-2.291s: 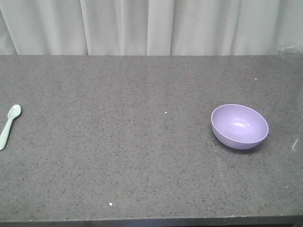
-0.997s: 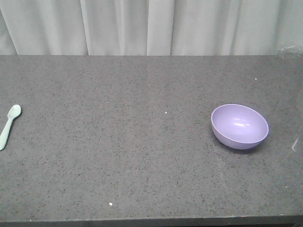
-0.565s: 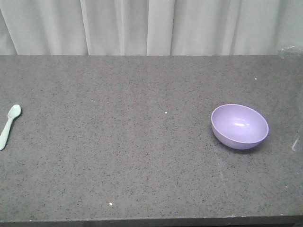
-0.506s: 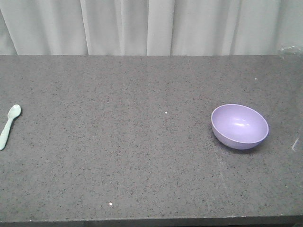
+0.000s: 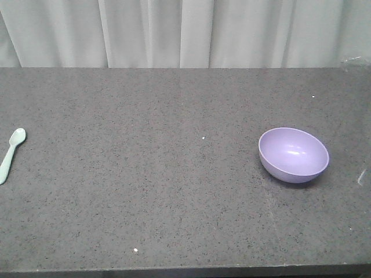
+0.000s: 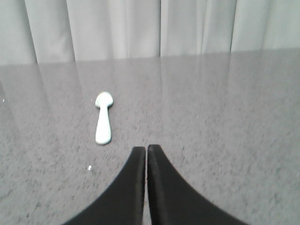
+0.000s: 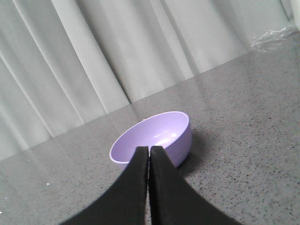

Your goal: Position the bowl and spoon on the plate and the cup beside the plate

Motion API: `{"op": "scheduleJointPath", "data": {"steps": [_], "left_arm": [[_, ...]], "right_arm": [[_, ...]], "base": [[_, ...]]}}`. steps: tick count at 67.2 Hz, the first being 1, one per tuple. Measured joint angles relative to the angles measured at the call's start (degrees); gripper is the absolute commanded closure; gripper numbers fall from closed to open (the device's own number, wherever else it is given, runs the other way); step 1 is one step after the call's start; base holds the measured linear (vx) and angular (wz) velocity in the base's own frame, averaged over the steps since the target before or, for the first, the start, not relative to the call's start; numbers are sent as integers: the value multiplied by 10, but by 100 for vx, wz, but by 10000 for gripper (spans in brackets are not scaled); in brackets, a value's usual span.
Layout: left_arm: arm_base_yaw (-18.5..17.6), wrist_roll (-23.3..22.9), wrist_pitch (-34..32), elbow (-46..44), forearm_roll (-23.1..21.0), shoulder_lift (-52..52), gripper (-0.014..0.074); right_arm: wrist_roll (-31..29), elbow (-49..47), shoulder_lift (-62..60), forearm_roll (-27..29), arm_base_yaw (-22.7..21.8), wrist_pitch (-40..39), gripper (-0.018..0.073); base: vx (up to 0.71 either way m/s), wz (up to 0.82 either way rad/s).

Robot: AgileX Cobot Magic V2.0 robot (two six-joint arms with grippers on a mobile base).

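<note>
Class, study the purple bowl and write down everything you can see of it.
The bowl is round, deep and lavender-purple, smooth like plastic, with a soft glint inside and nothing in it. It stands open side up on the right part of the dark speckled counter, its rim seeming tipped slightly toward the front camera. Only the counter touches it, and a small shadow lies beneath it. The spoon lies far off at the left edge. The right hand, shut, points at it without touching.
</note>
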Motion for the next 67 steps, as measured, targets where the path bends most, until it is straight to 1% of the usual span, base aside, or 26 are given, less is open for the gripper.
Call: {"op": "scheduleJointPath", "data": {"steps": [4,8,11,15,19,22,25,31,35,37,39,42,45,49,51,56,58,59,60,61,64,67], "left_arm": [[0,-23,-27,0,-22,0,603],[0,-59,-56,0,-54,0,603],[0,-90,-76,0,-90,0,603],[0,-129,-94,0,-127,0,603],[0,-166,-114,0,-169,0,603],[0,-191,-127,0,-204,0,603],[-1,-211,-137,0,-226,0,603],[-3,-230,-140,-11,-255,0,603],[-7,-232,-134,-36,-253,0,599],[-9,-230,-130,-52,-246,0,598],[-13,-226,-123,-73,-232,0,594],[-15,-220,-107,-107,-207,0,586],[-18,-211,-87,-143,-177,0,577],[-19,-195,-45,-190,-140,0,557],[-20,-187,-21,-215,-122,0,544],[-20,-165,43,-266,-95,0,505],[-20,-156,71,-284,-89,0,482],[-20,-153,82,-290,-88,0,472],[-20,-150,92,-296,-86,-1,462],[-20,-146,108,-304,-85,-1,445],[-20,-141,136,-316,-85,-1,399],[-20,-139,166,-327,-88,-2,347]], "right_arm": [[0,0,0,17,0,0,562],[0,0,0,28,0,0,562],[0,0,0,33,0,1,562],[0,0,0,35,0,7,562],[0,-7,0,35,0,28,562],[0,-30,0,35,0,53,562],[-2,-57,0,35,0,71,562],[-31,-145,22,34,0,111,561],[-78,-210,53,34,0,135,554],[-111,-239,73,35,0,145,548],[-149,-274,93,39,0,156,540],[-190,-320,118,49,0,167,512],[-239,-360,146,70,0,174,484],[-300,-400,178,103,0,177,425],[-327,-416,195,125,0,179,384],[-377,-437,227,178,0,181,266],[-397,-440,237,201,0,181,214],[-404,-440,241,214,0,181,203],[-410,-440,244,222,0,181,161],[-419,-440,249,234,0,181,141],[-431,-440,258,256,0,181,78],[-438,-440,268,277,0,181,34]], "base": [[0,0],[0,0],[0,0],[0,0],[0,0],[0,0],[0,0],[0,0],[0,0],[0,0],[0,0],[0,0],[0,0],[0,0],[0,0],[0,0],[0,0],[0,0],[0,0],[0,0],[0,0],[0,0]]}}
